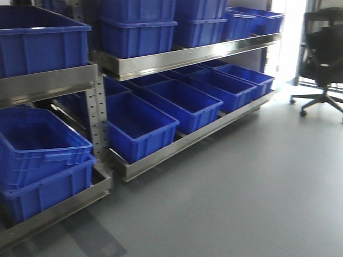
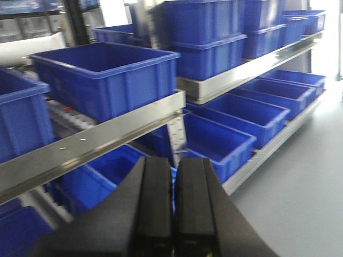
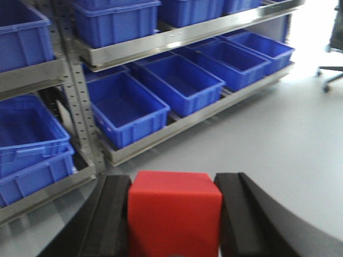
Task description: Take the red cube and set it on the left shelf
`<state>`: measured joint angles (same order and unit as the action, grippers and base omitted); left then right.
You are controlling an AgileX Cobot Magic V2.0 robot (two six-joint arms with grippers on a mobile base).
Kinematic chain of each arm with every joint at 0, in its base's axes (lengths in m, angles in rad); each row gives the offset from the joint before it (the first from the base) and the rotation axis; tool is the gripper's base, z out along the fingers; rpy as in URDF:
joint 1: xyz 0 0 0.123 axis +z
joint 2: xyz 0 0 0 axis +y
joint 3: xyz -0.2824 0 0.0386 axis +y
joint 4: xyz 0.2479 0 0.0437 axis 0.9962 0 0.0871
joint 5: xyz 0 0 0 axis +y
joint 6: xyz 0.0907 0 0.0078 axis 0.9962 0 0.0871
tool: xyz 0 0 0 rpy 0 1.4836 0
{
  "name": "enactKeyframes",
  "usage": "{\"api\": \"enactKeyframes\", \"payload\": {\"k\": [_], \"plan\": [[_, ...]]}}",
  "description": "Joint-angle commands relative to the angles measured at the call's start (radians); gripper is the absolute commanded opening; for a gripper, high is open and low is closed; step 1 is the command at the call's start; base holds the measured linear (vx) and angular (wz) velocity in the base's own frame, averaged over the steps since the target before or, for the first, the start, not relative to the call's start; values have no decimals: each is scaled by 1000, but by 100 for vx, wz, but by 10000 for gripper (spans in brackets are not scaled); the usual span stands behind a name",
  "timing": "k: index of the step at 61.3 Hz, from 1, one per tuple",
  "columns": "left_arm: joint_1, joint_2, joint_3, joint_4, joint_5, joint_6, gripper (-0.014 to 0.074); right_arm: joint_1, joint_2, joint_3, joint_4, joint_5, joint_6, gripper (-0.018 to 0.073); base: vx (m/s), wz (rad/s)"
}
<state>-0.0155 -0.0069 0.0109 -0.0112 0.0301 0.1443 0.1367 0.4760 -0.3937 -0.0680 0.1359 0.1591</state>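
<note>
The red cube (image 3: 174,214) fills the bottom of the right wrist view, and my right gripper (image 3: 174,181) is shut on it, one black finger pressed against each side. It hangs above the grey floor, in front of the racks. The left shelf (image 1: 48,83) is the stainless-steel rack at the left, loaded with large blue crates; its flat front rail (image 2: 91,142) shows close in the left wrist view, and its lower levels (image 3: 32,72) in the right wrist view. My left gripper (image 2: 174,163) is shut with nothing between its fingers, near that rail. Neither gripper appears in the front view.
A second steel rack (image 1: 187,56) to the right holds several blue crates (image 1: 185,101) on two levels. A perforated upright post (image 1: 96,118) separates the racks. A black office chair (image 1: 321,59) stands at the far right on the grey floor (image 1: 241,187).
</note>
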Motion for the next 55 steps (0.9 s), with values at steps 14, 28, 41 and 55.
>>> {"api": "enactKeyframes", "payload": {"k": [14,28,41,55], "plan": [[-5,7,22,-5,-91,1,106,-6,2,-29,-11,-95,-4,57,41,60],[-5,7,22,-5,-91,1,106,-6,2,-29,-11,-95,-4,57,40,63],[-5,7,22,-5,-91,1,106,-6,2,-29,-11,-95,-4,57,38,65],[-5,7,22,-5,-91,1,106,-6,2,-29,-11,-95,-4,57,36,54]]}}
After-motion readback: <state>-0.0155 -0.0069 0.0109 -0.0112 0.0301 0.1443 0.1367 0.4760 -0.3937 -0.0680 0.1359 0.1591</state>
